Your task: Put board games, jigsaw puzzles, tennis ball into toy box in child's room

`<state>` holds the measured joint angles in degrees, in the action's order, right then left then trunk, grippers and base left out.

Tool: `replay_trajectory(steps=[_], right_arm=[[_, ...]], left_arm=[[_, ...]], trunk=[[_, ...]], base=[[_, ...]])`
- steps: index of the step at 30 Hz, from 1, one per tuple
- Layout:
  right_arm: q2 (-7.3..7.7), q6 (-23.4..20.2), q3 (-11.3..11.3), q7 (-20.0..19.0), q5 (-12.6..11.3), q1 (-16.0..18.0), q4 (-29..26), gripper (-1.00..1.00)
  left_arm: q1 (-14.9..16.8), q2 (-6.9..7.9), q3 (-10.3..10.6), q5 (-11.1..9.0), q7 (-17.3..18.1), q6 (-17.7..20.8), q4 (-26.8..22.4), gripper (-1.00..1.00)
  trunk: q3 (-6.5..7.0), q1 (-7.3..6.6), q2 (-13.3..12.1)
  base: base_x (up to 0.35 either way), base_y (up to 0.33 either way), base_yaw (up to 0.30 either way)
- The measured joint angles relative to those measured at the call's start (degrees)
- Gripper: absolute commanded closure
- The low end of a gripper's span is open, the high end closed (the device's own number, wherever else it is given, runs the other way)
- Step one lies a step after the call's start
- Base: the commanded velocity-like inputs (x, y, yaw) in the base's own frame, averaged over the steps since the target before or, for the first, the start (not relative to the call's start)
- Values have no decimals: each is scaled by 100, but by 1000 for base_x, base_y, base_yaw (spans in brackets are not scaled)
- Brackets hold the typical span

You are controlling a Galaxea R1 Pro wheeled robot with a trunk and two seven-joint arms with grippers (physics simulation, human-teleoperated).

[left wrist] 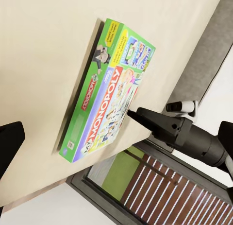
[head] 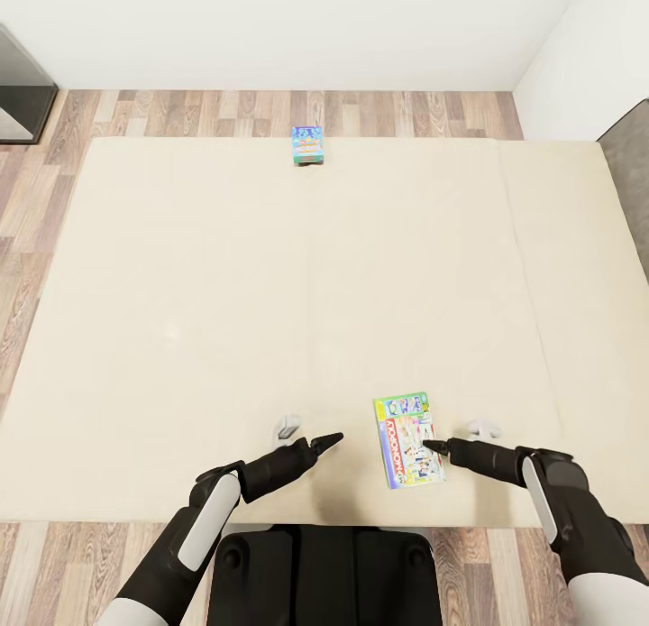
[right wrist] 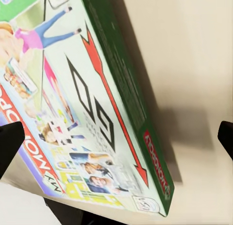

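Note:
The green-white-red Monopoly board game (head: 408,438) lies flat on the cream bed (head: 225,319), close to its near edge. My right gripper (head: 435,446) is open at the box's right edge, and in the right wrist view the box (right wrist: 82,103) fills only the left and middle of the gap between the fingertips (right wrist: 9,142). My left gripper (head: 329,441) is open too, a short way left of the box and apart from it. The left wrist view looks across at the box (left wrist: 109,89) and the right gripper (left wrist: 138,113). A smaller blue board game (head: 307,145) sits at the bed's far edge.
Wood floor (head: 180,112) runs round the bed, with a white wall beyond it. A dark cabinet (head: 22,85) stands at the far left. The grey padded headboard (head: 631,175) is at the right. My black base (head: 324,572) is against the bed's near edge.

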<state>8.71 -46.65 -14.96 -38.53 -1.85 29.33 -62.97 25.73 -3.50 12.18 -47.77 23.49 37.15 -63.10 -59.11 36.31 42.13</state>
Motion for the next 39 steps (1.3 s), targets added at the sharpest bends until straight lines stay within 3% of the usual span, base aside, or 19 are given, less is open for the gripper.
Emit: replay_trajectory(steps=[39], right_arm=[[-9,6,2,-7,-6,0,80,-100]], left_arm=[[-2,0,0,0,-1,0,1,-100]], trunk=[[0,0,0]], base=[[0,0,0]])
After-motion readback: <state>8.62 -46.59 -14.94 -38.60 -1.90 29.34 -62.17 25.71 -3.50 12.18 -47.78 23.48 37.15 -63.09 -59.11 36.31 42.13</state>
